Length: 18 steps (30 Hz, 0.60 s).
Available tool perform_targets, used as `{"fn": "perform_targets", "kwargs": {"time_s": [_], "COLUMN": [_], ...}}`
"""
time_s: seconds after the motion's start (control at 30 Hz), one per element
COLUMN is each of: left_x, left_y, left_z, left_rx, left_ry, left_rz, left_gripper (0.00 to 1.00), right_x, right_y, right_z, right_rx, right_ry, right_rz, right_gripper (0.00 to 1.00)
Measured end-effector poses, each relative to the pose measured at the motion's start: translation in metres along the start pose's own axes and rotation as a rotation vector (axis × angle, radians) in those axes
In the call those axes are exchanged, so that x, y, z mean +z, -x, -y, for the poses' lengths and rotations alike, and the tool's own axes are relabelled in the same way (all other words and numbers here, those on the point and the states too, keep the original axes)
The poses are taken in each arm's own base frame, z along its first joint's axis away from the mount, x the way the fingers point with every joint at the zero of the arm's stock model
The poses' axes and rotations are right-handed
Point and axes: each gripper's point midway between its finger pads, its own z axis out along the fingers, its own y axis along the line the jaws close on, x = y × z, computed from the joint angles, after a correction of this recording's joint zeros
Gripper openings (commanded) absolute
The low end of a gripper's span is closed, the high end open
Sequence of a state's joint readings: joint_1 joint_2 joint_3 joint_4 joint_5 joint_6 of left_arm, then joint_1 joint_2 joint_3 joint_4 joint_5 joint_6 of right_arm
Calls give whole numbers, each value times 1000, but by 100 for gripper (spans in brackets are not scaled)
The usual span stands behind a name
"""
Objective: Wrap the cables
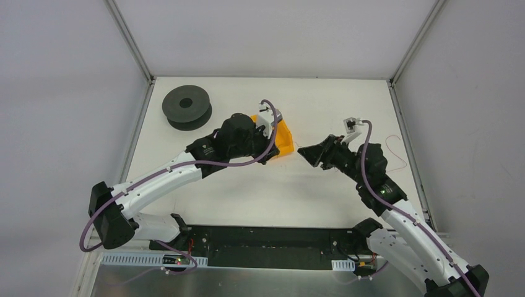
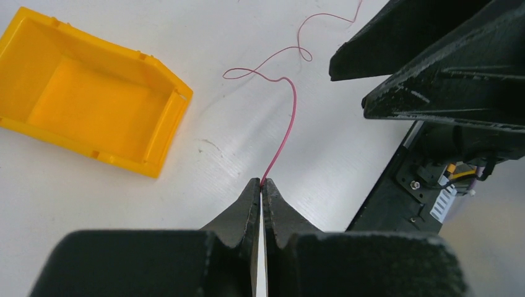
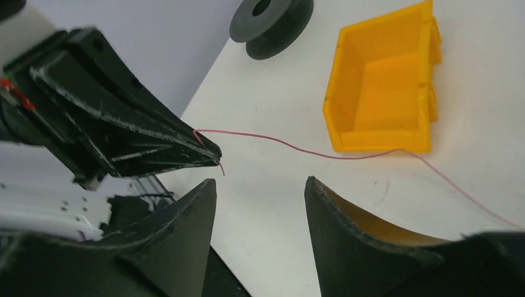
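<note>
Pinching the cable (image 2: 292, 114) end w/ left claw (image 2: 262, 184), tips pressed together on it. Holding right claw (image 3: 260, 185) spread and empty, just beside the left one, strand just ahead of its tips. Trailing from the pinch across the surface (image 1: 260, 192), past the yellow bin (image 3: 377, 141), out to loose loops near the right edge.

Next, prob.: close right claw on the strand near the pinch, leave slack, no yanking. Hair-thin, so likely to slip or kink. Then wind, maybe onto the black spool (image 1: 186, 106), far-left corner.

White matte surface, grey walls round it, metal posts at back corners.
</note>
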<state>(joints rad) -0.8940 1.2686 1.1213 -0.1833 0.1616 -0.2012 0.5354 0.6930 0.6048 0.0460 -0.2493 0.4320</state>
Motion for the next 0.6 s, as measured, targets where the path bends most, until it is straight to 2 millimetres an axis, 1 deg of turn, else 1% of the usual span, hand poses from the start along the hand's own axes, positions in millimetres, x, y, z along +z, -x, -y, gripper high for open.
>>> {"fn": "perform_targets", "kwargs": {"time_s": [0.03,0.13,0.27,0.33,0.43,0.53,0.6], "left_x": [-3,-10,-17,-21,-29,-34,-36], "left_y": [1,-1,-3,-3,-1,1,2], "left_z": [1,3,-5,-10,-12,-10,-8], "left_rx": [-6,-34,-81,-107,-139,-147,-151], "left_ry": [-6,-26,-30,-31,-40,-57,-69], "left_rz": [1,-14,-31,-35,-34,-31,-28], "left_gripper": [0,0,0,0,0,0,0], "right_x": [0,1,10,16,24,30,37], "right_y": [-1,-3,-2,-7,-20,-29,-30], "right_z": [-3,-7,-8,-6,0,2,1], "right_rx": [-81,-250,-398,-451,-494,-513,-527], "right_ry": [35,121,205,242,289,339,368], "right_rz": [-6,-6,-1,-27,-93,-143,-161], "right_gripper": [58,61,66,67,67,67,67]}}
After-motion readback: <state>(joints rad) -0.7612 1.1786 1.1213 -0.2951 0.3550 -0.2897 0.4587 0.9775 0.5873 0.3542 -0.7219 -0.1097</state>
